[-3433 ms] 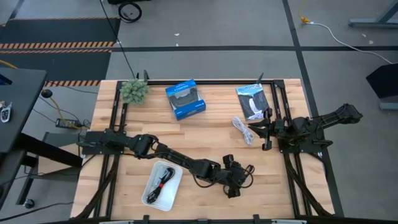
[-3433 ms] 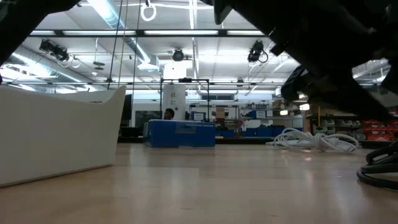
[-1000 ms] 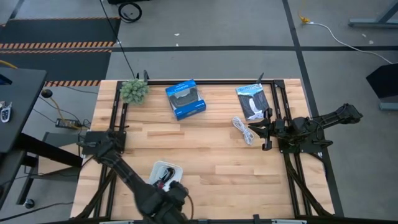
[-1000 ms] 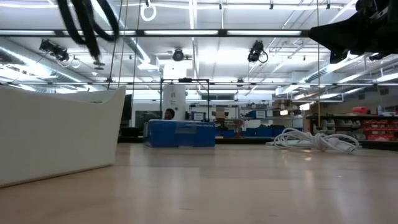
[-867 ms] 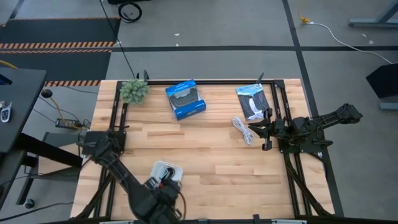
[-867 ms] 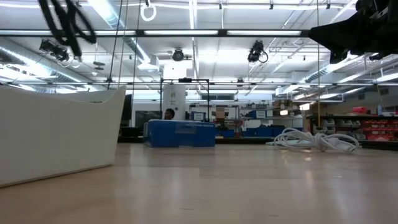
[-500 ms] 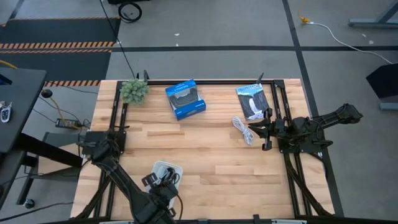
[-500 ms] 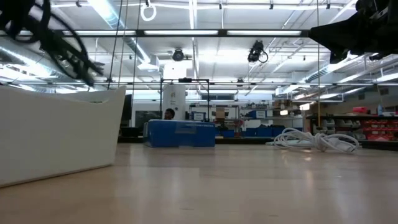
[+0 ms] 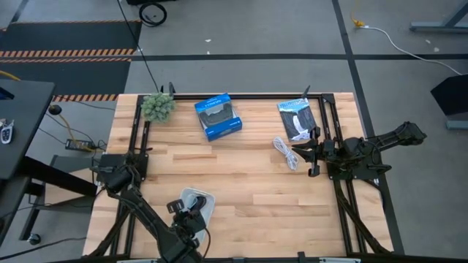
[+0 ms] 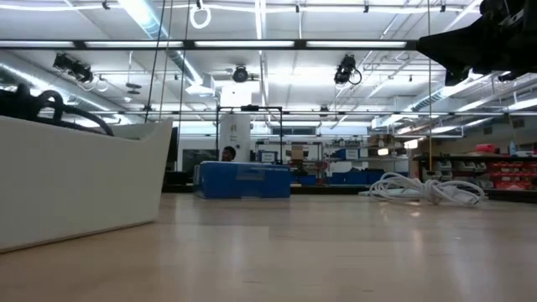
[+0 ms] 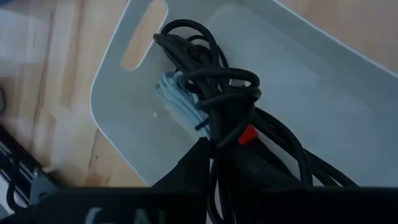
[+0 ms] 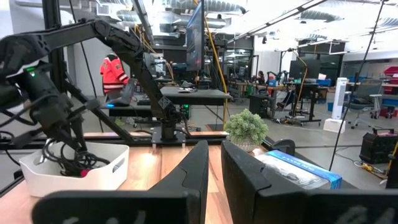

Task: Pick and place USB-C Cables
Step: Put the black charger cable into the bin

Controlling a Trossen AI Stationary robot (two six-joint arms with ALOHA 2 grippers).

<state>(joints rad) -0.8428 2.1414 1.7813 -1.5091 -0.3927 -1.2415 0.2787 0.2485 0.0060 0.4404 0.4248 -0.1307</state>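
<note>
My left gripper [image 9: 189, 213] hangs over the white tray [image 9: 205, 198] at the table's near left, shut on a black USB-C cable bundle [image 11: 208, 68]. Black loops [image 10: 46, 105] show just above the tray's rim in the low view. A short pale grey cable [image 11: 176, 99] lies on the tray's floor, and a red band [image 11: 247, 134] shows among the black strands. A white cable [image 9: 284, 152] lies on the wood at the right, next to my right gripper [image 9: 304, 158], which waits there shut. My left gripper pinches the black bundle's gathered strands [image 11: 219, 138] between its two fingers, coming from above and slanting down. The loops stick out beyond the fingertips into the tray. Whether they touch the tray's floor, I cannot tell.
A blue box [image 9: 218, 115] and a small green plant [image 9: 157, 106] stand at the far left. A black packet [image 9: 297, 119] lies at the far right. Bare wood stretches between the tray and the white cable.
My left gripper has carried the black bundle toward the table's left and down over the tray. The loops, earlier high above the tray in the low view, now sit at the height of its rim.
</note>
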